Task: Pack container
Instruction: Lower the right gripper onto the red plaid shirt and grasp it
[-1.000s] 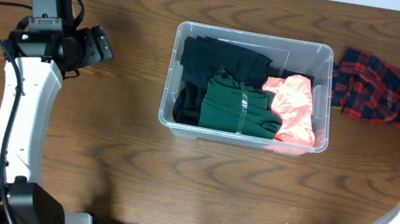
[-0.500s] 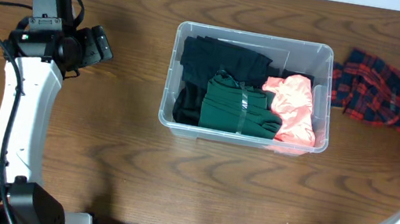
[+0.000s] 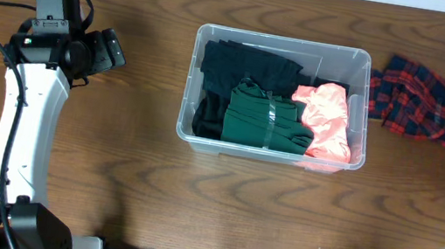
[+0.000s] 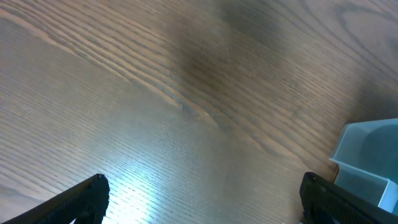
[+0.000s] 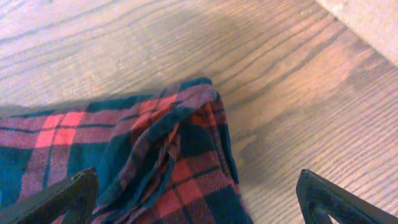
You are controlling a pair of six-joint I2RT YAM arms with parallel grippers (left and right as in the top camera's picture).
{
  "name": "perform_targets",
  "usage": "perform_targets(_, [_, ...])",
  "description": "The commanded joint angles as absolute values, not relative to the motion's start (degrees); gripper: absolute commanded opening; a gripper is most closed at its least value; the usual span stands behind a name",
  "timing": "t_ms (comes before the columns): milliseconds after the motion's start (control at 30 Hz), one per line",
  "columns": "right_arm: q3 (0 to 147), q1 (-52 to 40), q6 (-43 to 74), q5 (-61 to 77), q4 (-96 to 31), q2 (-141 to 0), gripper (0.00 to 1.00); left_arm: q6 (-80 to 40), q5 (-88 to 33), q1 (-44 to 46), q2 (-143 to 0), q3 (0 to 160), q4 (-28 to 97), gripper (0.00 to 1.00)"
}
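Right pincer [image 5: 196, 202] spread wide, empty, over plaid cloth [image 5: 149, 149]

**Worktop** [image 3: 111, 161]: dark brown wood with pronounced grain, spanning the full overhead view.

**Plaid cloth** [image 3: 424, 106]: red and dark blue-green check. It lies crumpled on the worktop just beside the right wall of the container [image 3: 284, 38]. The right wrist view shows a folded edge of the cloth lying on the wood.

Inside the container are three garments:

- **Black garment** [image 3: 240, 64] — back and left portion.
- **Green garment** [image 3: 263, 120] — folded, front centre, overlying the black one.
- **Coral-pink garment** [image 3: 329, 123] — bunched at the right end, touching the green one.
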State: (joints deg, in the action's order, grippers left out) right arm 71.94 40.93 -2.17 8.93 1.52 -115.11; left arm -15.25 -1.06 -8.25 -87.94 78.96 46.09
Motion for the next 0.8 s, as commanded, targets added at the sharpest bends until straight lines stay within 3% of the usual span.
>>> perform_targets(0, [72.20, 41.95, -2.39, 6.39, 0.84, -115.35, 0.99, -15.33, -0.21, -8.45, -87.55, 79.20, 46.17, 0.98])
perform_targets(767, [72.20, 42.46, -2.92, 13.39, 1.91, -124.92, 0.99, -15.33, -0.19, -8.45, -87.55, 79.20, 46.17, 0.98])
